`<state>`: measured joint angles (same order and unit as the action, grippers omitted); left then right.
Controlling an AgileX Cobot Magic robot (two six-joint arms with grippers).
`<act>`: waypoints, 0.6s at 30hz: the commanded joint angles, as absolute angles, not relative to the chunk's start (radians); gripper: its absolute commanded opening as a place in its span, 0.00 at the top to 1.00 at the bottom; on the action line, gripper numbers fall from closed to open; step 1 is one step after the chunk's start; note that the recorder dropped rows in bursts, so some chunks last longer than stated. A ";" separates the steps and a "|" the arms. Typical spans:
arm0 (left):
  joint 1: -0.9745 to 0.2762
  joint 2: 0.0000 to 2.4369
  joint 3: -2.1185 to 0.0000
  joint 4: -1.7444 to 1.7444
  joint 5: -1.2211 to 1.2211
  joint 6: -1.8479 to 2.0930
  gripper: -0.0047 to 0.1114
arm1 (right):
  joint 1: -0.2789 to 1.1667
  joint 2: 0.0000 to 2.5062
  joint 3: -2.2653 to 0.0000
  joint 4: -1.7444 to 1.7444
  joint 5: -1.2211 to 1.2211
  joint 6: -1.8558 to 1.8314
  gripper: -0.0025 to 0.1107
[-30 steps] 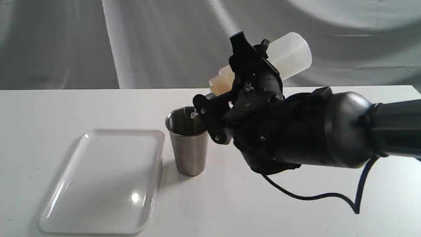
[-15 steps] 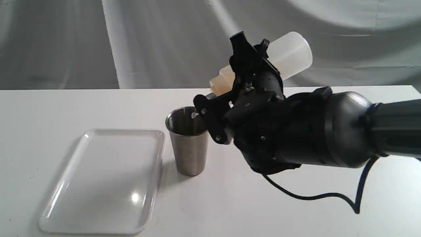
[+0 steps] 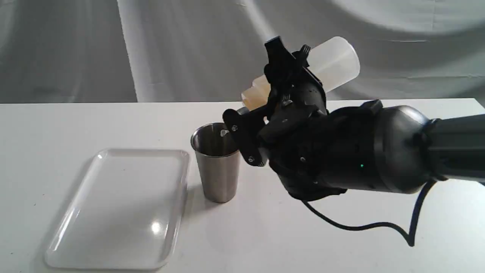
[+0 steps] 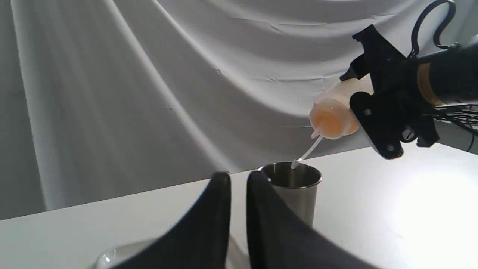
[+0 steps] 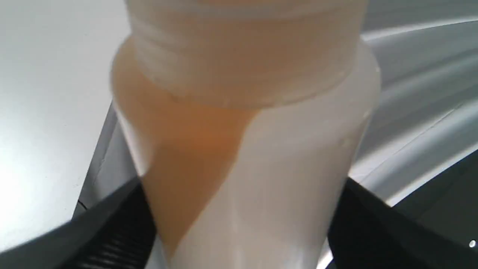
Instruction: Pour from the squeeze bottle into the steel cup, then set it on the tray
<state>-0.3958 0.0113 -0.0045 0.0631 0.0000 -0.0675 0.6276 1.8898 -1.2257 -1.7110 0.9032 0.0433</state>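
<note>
Squeeze bottle (image 3: 333,62), translucent white, amber liquid pooled at its neck, clamped in the right gripper (image 3: 271,94), nozzle tilted down over the upright steel cup (image 3: 218,163); white tray (image 3: 117,208) beside the cup.

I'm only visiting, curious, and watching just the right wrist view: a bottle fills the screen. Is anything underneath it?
Observer: Yes. The left wrist view shows the squeeze bottle tilted nozzle-down above the steel cup.
Operator: Is anything pouring out?
Observer: No stream shows; only the thin cap strap hangs over the cup's mouth.
Operator: Where's the tray?
Observer: The exterior view shows the tray lying flat beside the cup.
</note>
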 commanded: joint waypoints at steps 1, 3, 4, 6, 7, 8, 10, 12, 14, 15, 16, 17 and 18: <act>-0.394 0.014 0.000 0.067 0.000 -0.070 0.89 | 0.629 1.880 -1.234 -1.744 0.930 0.056 0.69; -0.394 0.014 0.000 0.067 0.000 -0.070 0.89 | 0.629 1.880 -1.234 -1.744 0.932 0.082 0.69; -0.394 0.014 0.000 0.067 0.000 -0.070 0.89 | 0.629 1.880 -1.234 -1.744 0.932 0.102 0.69; -0.394 0.014 0.000 0.067 0.000 -0.070 0.89 | 0.629 1.880 -1.234 -1.744 0.932 0.138 0.69; -0.394 0.014 0.000 0.067 0.000 -0.070 0.89 | 0.629 1.880 -1.234 -1.744 0.934 0.152 0.69; -0.394 0.014 0.000 0.067 0.000 -0.070 0.89 | 0.629 1.880 -1.234 -1.744 0.934 0.167 0.69; -0.394 0.014 0.000 0.067 0.000 -0.070 0.89 | 0.629 1.880 -1.234 -1.744 0.934 0.218 0.69; -0.394 0.014 0.000 0.067 0.000 -0.070 0.89 | 0.629 1.880 -1.234 -1.744 0.934 0.275 0.69; -0.394 0.014 0.000 0.067 0.000 -0.070 0.89 | 0.629 1.880 -1.234 -1.744 0.934 0.321 0.69; -0.394 0.014 0.000 0.067 0.000 -0.070 0.89 | 0.627 1.880 -1.234 -1.744 0.934 0.336 0.69; -0.394 0.014 0.000 0.067 0.000 -0.070 0.89 | 0.627 1.880 -1.234 -1.744 0.934 0.349 0.69; -0.394 0.014 0.000 0.067 0.000 -0.070 0.89 | 0.627 1.880 -1.234 -1.744 0.934 0.355 0.69; -0.394 0.014 0.000 0.067 0.000 -0.070 0.89 | 0.627 1.880 -1.234 -1.744 0.934 0.364 0.69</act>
<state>-0.3958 0.0113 -0.0045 0.0631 0.0000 -0.0675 0.6276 1.8898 -1.2257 -1.7110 0.9065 0.3390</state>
